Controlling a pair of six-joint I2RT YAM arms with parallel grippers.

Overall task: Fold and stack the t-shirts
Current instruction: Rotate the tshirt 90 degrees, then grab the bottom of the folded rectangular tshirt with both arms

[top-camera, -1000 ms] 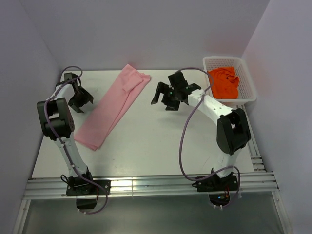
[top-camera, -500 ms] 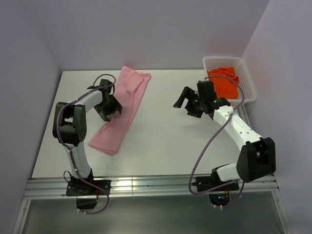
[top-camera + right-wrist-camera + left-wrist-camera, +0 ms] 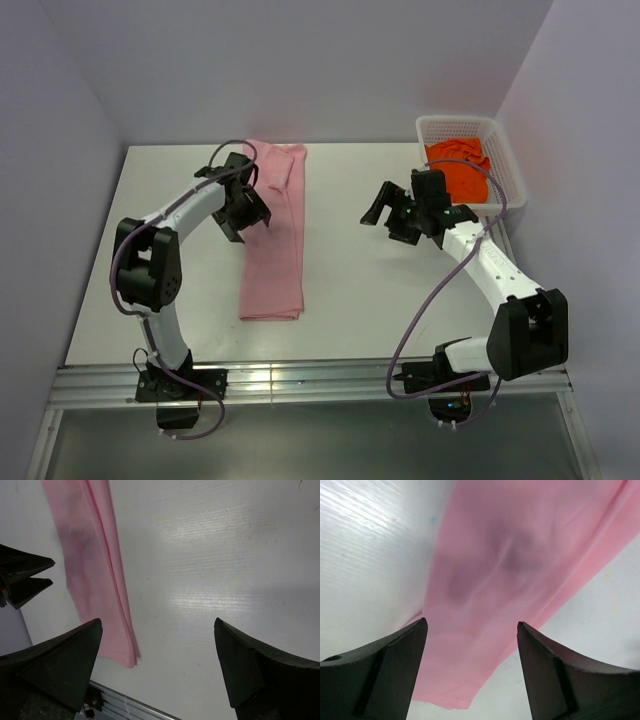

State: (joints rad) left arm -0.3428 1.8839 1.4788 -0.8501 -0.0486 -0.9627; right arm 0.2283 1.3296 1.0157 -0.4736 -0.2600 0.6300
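Over on the left, the left tool (image 3: pixel 243 206) is hovering at the left edge of the pink t-shirt (image 3: pixel 275 250). Its fingers are spread wide and gripping nothing, and in its wrist view the cloth is filling the gap between them. The shirt is lying left of centre on the surface (image 3: pixel 360 300) as a long narrow strip. So the lengthwise fold is looking done, and the tool is probably lining up for a crosswise one, though that's just a guess. The fingers aren't touching the fabric but are staying a little above it.

Moving right, the right tool (image 3: pixel 393 212) is also gaping open and empty, hanging over bare surface between the strip and the basket (image 3: pixel 512 178). The orange t-shirt (image 3: pixel 458 168) is sitting crumpled in that basket at the far right, likely waiting its turn. The right arm is cutting off the basket's near corner, and how the orange one is bunched is hard to make out.
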